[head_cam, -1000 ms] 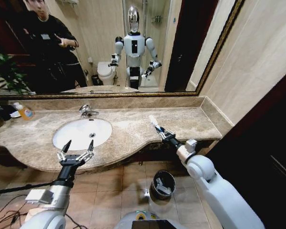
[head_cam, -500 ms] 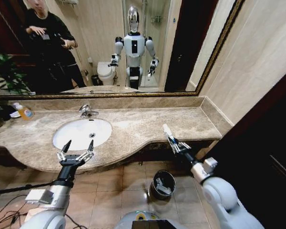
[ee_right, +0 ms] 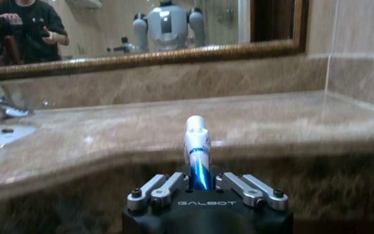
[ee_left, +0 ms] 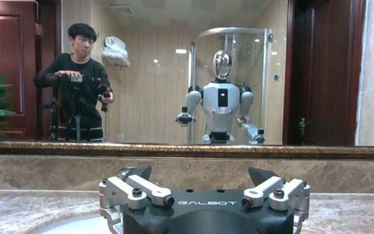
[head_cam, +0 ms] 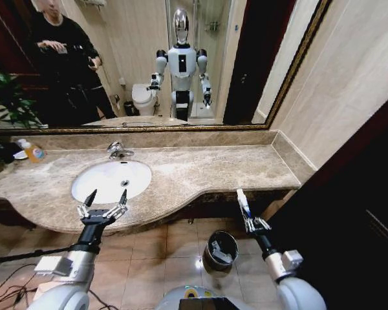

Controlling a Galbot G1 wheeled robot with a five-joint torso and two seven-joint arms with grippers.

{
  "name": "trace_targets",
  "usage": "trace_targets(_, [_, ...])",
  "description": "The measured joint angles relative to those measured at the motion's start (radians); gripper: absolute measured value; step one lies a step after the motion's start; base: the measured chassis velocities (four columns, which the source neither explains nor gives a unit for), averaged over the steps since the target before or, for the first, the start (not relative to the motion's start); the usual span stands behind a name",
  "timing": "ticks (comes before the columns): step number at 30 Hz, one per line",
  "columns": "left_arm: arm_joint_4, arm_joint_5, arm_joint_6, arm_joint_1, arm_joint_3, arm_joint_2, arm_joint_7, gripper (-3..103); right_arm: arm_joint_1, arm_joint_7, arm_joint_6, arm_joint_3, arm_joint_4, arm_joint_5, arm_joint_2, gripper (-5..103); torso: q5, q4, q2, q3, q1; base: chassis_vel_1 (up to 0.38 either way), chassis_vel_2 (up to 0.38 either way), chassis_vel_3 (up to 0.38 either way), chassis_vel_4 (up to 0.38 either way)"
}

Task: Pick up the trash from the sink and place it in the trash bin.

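Head view: high, looking down across worktop (head_cam: 200,169) toward mirror (head_cam: 149,58). Wrist views: low, near worktop edge, facing same mirror.

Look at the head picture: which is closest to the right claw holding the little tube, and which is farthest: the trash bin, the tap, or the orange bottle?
From the right claw, shut on the tube:
1. Trash bin, on the floor just beside the claw.
2. Tap, behind the sink, across the counter.
3. Orange bottle, at the counter's far left end.
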Motion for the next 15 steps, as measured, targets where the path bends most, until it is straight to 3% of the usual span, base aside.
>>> trace_targets(6, [0.000, 0.000, 0.000, 0.000, 0.000, 0.000, 0.000, 100, 0.053, -0.071, 0.033, -0.018, -0.200, -0.027, 0.019, 16, 0.0001, 0.0000, 0.000, 0.000, 0.000, 0.000, 0.000, 0.000, 0.000])
trace_targets(15, [0.000, 0.000, 0.000, 0.000, 0.000, 0.000, 0.000, 100, 0.202, -0.050, 0.035, -0.063, -0.472, -0.089, 0.029, 16, 0.0002, 0.0001, 0.000, 0.000, 0.000, 0.000, 0.000, 0.000, 0.000])
